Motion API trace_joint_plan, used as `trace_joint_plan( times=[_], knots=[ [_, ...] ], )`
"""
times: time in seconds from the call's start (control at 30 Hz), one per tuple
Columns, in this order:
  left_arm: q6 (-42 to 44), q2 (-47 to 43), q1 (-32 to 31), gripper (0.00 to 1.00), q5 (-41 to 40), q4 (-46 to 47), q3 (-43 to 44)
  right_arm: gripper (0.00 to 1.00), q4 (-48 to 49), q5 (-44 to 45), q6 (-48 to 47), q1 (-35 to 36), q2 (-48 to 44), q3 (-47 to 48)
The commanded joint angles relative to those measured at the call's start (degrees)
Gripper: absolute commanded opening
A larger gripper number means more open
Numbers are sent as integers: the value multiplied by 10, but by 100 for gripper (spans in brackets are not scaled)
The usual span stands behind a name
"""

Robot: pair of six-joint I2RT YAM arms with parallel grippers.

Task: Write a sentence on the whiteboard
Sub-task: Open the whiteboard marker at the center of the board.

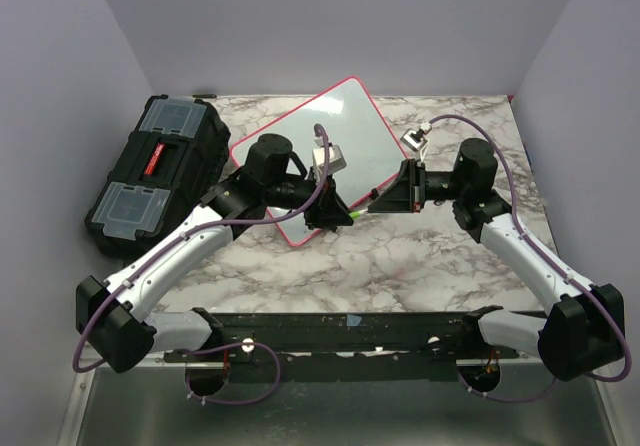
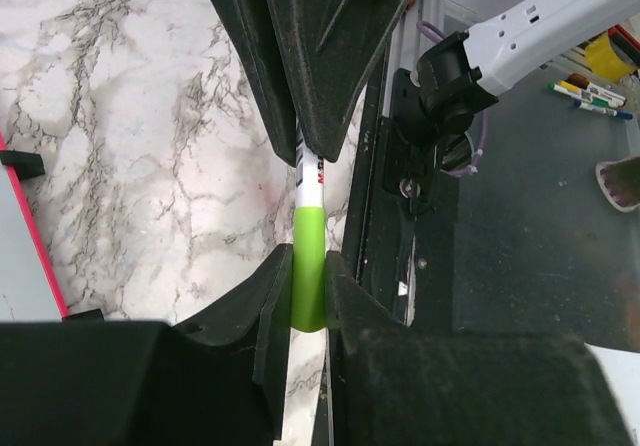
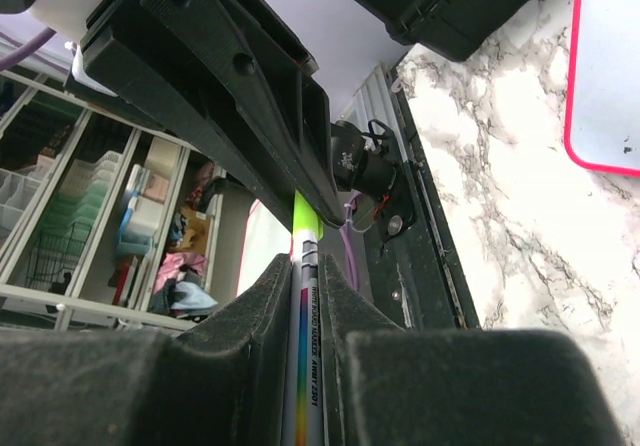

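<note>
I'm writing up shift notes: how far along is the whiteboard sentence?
Done: the green marker has been picked up and is held between both arms. In hand: the left gripper clamps its green cap, the right gripper clamps the barrel, and the cap looks not yet pulled off, so uncapping seems the current step. Left: all the writing; the whiteboard shows no words where visible.

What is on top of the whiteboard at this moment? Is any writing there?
The visible part of the whiteboard is bare; no writing shows. The left arm hangs over its near left part, so what lies there is hidden.
</note>
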Motion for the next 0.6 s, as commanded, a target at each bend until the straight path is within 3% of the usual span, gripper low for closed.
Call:
trace_joint_plan(
  times=[0.0, 0.57],
  knots=[
    [30, 21, -10, 0, 9, -15, 40, 20, 19, -25, 7, 12, -6, 3],
    [64, 32, -11, 0, -4, -60, 60, 27, 6, -26, -2, 23, -2, 2]
  ],
)
